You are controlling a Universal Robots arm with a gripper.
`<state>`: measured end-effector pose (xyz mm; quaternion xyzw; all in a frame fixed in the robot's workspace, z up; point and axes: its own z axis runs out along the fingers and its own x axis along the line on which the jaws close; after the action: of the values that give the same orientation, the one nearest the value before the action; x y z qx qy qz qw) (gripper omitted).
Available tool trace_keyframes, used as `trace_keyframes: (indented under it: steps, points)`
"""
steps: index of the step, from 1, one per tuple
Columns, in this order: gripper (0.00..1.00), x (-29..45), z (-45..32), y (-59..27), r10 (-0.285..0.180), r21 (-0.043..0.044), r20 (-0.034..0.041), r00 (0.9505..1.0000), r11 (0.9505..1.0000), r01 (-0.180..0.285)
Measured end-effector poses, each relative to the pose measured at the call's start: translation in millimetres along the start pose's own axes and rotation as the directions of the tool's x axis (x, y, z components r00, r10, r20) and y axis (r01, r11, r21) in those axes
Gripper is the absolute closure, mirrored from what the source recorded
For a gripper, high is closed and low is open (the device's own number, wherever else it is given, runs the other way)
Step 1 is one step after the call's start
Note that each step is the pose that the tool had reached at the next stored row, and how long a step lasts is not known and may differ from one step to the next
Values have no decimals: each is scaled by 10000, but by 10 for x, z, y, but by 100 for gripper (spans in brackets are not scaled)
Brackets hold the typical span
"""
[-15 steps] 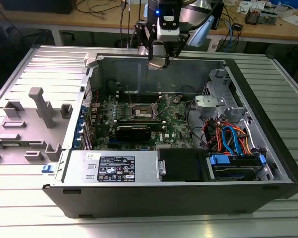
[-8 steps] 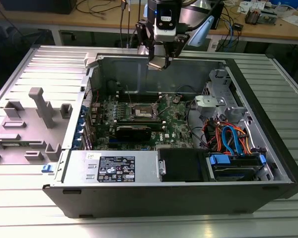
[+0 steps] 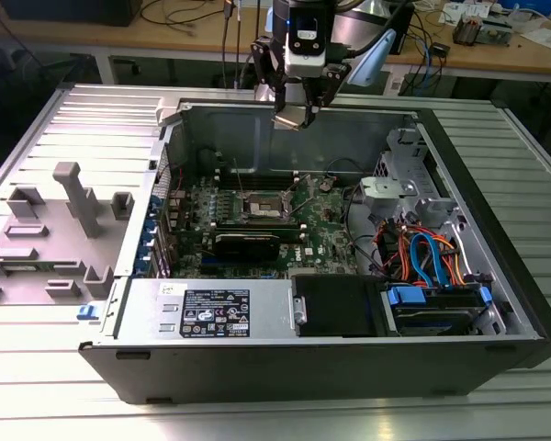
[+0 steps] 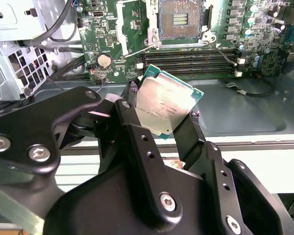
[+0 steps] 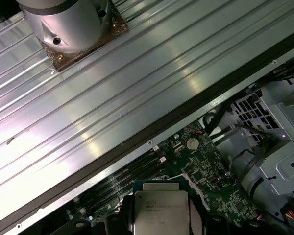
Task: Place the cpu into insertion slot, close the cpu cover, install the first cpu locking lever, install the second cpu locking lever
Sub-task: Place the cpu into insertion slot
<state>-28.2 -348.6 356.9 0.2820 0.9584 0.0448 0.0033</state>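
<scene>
The gripper has its black metal fingers clamped on opposite edges of the chip, a thin flat square with a dull silver top and green rim. In the exterior view it hangs above the back wall of the case, at 12 o'clock from the dark-centred socket on the green board.

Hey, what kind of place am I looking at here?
Probably a robotics or electronics lab. An opened computer case lies on a ribbed metal table, a cluttered wooden bench stands behind, and the gripper of a robot arm holds the cpu above the case.
</scene>
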Motion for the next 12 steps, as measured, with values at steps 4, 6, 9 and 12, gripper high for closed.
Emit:
trace_keyframes:
  steps: [4, 6, 9, 12]
  points:
    - [46, 0, 0, 0, 3, 0, 1, 10000, 10000, -3]
    - [46, 0, 0, 0, 3, 0, 1, 10000, 10000, -3]
    - [46, 0, 0, 0, 38, 0, 3, 10000, 10000, -38]
    - [46, 0, 2, 0, 93, -1, 8, 10000, 10000, -93]
